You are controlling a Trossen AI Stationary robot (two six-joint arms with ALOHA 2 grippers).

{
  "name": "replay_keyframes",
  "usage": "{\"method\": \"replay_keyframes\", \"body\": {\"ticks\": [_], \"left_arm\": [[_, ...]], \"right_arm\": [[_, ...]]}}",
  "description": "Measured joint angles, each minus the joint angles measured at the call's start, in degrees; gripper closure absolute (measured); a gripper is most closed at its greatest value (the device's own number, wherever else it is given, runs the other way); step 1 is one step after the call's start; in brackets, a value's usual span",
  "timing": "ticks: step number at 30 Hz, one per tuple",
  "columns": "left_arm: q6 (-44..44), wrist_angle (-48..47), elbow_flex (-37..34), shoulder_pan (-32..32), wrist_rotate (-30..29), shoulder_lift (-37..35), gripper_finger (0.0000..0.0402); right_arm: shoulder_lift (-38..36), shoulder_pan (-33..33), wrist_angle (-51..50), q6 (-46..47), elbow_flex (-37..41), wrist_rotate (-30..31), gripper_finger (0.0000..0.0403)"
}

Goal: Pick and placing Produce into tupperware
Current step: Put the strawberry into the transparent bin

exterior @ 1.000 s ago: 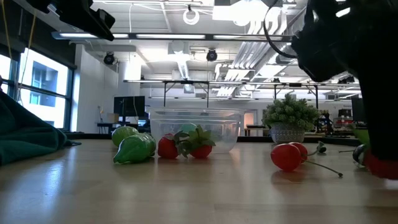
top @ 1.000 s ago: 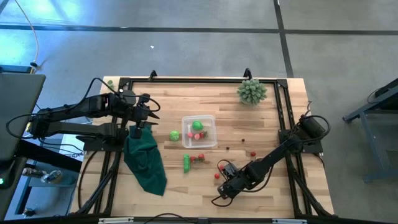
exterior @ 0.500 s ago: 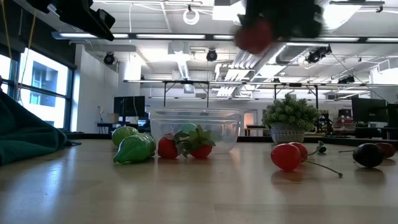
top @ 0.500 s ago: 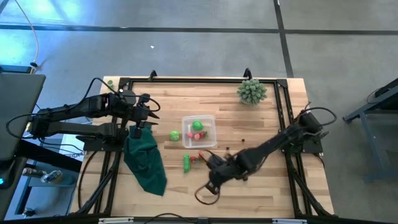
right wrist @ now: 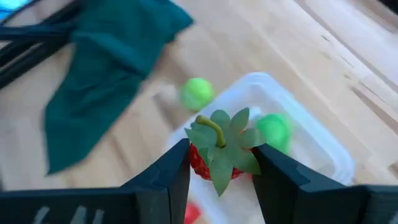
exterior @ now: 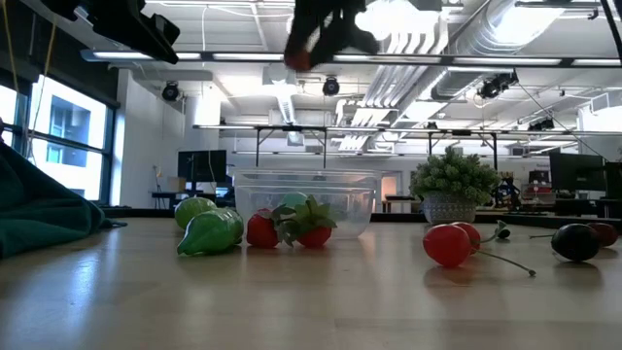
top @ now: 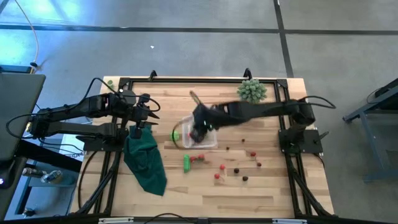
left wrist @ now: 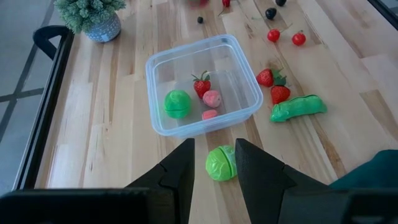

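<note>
My right gripper (top: pixel 198 131) hangs over the tupperware (left wrist: pixel 193 47), shut on a red strawberry (right wrist: pixel 217 155) with a green leafy cap. In the low view that gripper (exterior: pixel 321 27) shows high up. The clear tupperware holds a green ball (left wrist: pixel 177 103), a strawberry and pink pieces. On the table by it lie a green ball (left wrist: pixel 219 163), a pea pod (left wrist: pixel 297 107) and two strawberries (left wrist: pixel 272 86). My left gripper (left wrist: pixel 214 168) stands open at the table's left, above the loose green ball, with nothing between its fingers. My right gripper pinches the strawberry's red body (right wrist: pixel 196 160) between its two fingers (right wrist: pixel 176 169), one on each side. The leafy cap faces back toward the wrist. The fingers slant down from the table's right side. The strawberry is lifted clear, above the tupperware.
A pale green spiky plant (top: pixel 252 91) stands at the far right corner. A dark green cloth (top: pixel 146 163) lies at the left, below my left gripper. Loose cherries and dark berries (top: pixel 236 169) are scattered on the near right of the table.
My right gripper has risen from near the table's front edge and swung toward the far edge and a little left, rolling its wrist, and now hangs over the tupperware. The strawberry has gone up with it, lifted clear of the table.
</note>
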State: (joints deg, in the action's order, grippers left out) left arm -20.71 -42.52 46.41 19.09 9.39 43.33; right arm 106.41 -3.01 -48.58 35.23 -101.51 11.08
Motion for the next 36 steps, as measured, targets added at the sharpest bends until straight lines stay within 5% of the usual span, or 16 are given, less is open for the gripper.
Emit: {"method": "replay_keyframes", "body": {"ticks": [10,24,36], "left_arm": [[0.01,0.00,0.00,0.00,0.00,0.00,0.0295],[0.02,0.00,0.00,0.00,0.00,-0.02,0.0295],[0.00,0.00,0.00,0.00,0.00,0.00,0.0295]], "right_arm": [[4.46,5.38,15.40,0.73,16.08,-11.36,0.0270],[9.11,5.31,15.98,-3.75,16.08,-7.64,0.0270],[11.47,6.52,16.56,-2.63,16.15,-12.14,0.0269]]}}
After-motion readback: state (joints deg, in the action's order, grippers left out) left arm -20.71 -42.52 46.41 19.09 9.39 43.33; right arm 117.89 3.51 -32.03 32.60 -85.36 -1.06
